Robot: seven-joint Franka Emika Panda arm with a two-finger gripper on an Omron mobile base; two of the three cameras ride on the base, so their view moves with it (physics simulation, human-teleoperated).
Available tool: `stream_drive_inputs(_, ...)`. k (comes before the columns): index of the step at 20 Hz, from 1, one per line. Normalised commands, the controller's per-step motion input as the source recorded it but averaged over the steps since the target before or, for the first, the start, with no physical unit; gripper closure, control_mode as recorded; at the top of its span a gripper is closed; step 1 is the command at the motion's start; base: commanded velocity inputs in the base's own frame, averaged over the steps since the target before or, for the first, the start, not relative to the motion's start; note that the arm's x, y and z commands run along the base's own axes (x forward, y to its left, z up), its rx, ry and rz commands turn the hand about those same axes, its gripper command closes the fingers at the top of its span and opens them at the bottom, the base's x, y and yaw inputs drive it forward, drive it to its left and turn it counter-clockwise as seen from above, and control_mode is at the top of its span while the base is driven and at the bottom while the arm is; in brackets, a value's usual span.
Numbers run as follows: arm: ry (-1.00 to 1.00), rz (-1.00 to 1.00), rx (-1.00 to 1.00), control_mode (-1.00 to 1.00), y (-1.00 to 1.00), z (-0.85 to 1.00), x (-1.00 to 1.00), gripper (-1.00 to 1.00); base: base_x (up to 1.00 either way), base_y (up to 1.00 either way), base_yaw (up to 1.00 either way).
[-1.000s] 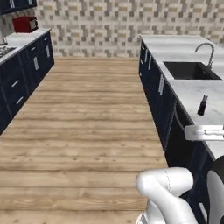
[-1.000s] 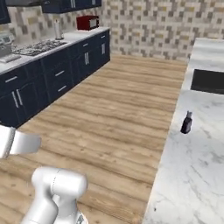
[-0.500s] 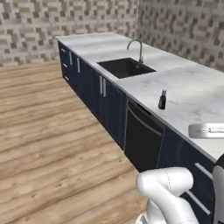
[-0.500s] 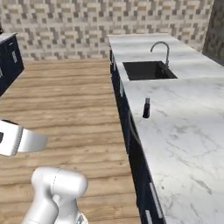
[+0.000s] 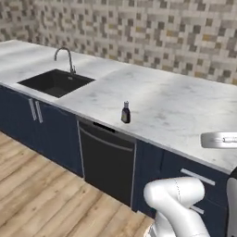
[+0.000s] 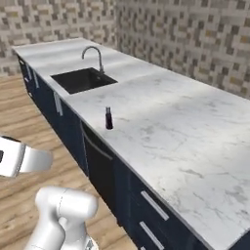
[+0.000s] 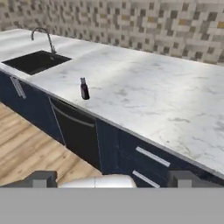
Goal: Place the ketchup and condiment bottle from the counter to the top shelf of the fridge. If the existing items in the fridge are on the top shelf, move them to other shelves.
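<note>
End effector (image 7: 112, 178): jaws wide apart, nothing between them; two dark fingertips (image 7: 40, 178) at the bottom of the hand view, apart from all objects.

Bottle (image 7: 84, 89): small, dark, upright on the marble table (image 7: 166, 100), near the front edge, at about 11 o'clock from the end effector in the hand view. Well apart from the fingertips. Same bottle in the left base view (image 5: 125, 112) and the right base view (image 6: 108, 118). Too small to tell whether it is the ketchup or the other condiment.

Sink (image 7: 36, 61): black basin set in the table, at 10 o'clock from the bottle in the hand view, well apart from it. Faucet (image 7: 43, 38) behind the basin, curved spout.

Below the table: dark blue cabinets (image 7: 144, 159) with bar handles; black dishwasher front (image 7: 76, 131) just under the bottle.

Wall (image 7: 144, 24): mosaic tile, beige and grey. Wood floor (image 7: 30, 153) at 8 o'clock.
</note>
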Motion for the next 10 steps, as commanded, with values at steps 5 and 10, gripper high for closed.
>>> stream_drive_inputs(5, 0.0, 0.0, 0.0, 1.0, 0.0, 0.0, 0.0, -1.0, 0.97, 0.96, -0.62)
stream_drive_inputs(10, 0.0, 0.0, 0.0, 1.0, 0.0, 0.0, 0.0, -1.0, 0.29, 0.57, -0.8)
